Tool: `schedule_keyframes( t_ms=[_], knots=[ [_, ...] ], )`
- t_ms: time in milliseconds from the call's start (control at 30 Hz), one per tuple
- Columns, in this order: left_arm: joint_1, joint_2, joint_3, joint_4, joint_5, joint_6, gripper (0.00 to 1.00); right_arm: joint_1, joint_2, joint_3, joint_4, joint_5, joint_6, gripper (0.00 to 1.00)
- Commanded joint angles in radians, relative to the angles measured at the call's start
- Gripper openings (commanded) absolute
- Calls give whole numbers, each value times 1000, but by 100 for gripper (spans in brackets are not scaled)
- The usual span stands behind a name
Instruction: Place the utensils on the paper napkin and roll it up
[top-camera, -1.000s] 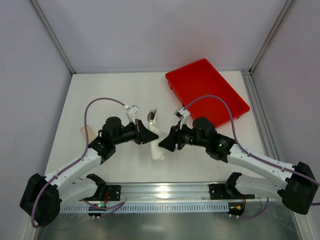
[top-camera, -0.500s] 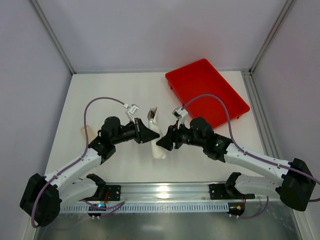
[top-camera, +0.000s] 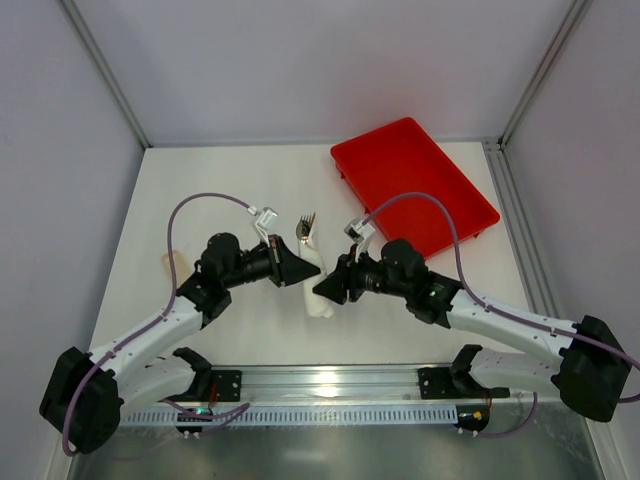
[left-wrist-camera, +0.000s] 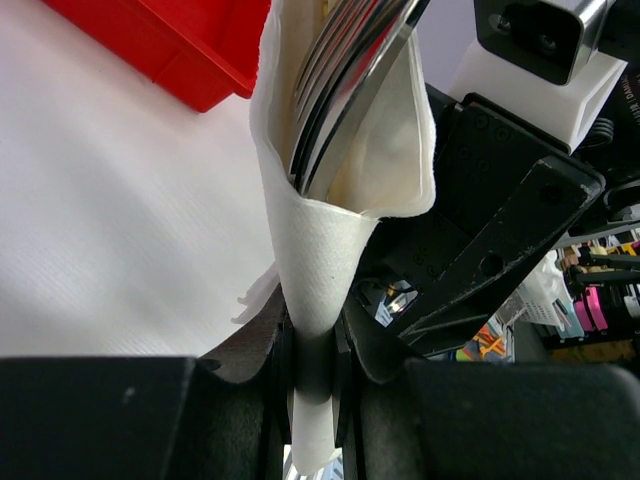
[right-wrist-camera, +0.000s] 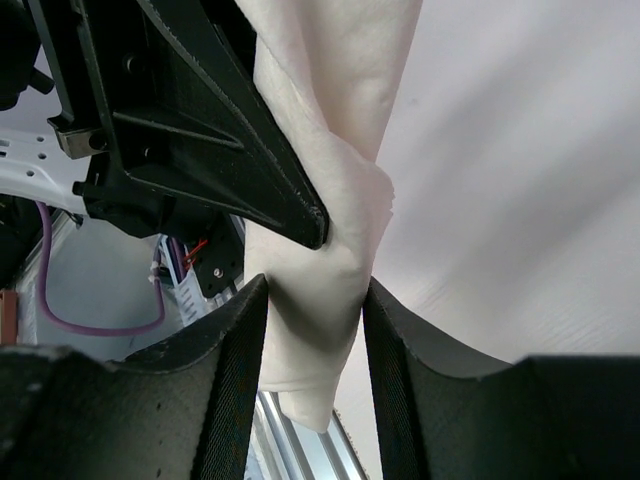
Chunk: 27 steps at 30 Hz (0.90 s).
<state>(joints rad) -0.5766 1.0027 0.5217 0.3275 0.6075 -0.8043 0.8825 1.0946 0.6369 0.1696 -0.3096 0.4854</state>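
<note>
The white paper napkin (top-camera: 313, 290) is rolled into a tube around the utensils. Their silver heads (top-camera: 305, 228) stick out of its far end. In the left wrist view the shiny heads (left-wrist-camera: 350, 80) sit in the napkin's (left-wrist-camera: 320, 250) open mouth; the handles are hidden inside. My left gripper (top-camera: 296, 272) is shut on the roll from the left, pinching it tight (left-wrist-camera: 315, 370). My right gripper (top-camera: 326, 287) comes in from the right, and its jaws are closing around the napkin's (right-wrist-camera: 320, 280) near end (right-wrist-camera: 315, 330).
The red tray (top-camera: 410, 180) lies at the back right, a corner showing in the left wrist view (left-wrist-camera: 170, 40). A small tan piece (top-camera: 170, 264) lies on the table by the left arm's cable. The metal rail (top-camera: 320, 385) runs along the near edge.
My right gripper has closed a little more around the roll. The left gripper and the roll have stayed nearly still.
</note>
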Motion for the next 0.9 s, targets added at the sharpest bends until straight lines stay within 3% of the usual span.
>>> schedule_keyframes(
  t_ms=[0, 300, 433, 533, 567, 867],
  knots=[
    [-3, -27, 21, 128, 32, -16, 0, 6, -25, -29, 114, -45, 16, 45],
    [-3, -26, 4, 211, 34, -53, 0, 6, -45, -85, 240, -60, 59, 32],
    [-3, -30, -2, 228, 38, -70, 0, 6, -53, -97, 280, -75, 65, 20],
    [-3, -38, -3, 220, 37, -75, 7, 6, -70, -103, 284, -71, 67, 6],
    [-3, -38, -8, 220, 34, -78, 15, 6, -78, -106, 284, -71, 65, 4],
    [-3, -44, -12, 226, 51, -87, 41, 6, -157, -100, 289, -46, 79, 4]
  ],
)
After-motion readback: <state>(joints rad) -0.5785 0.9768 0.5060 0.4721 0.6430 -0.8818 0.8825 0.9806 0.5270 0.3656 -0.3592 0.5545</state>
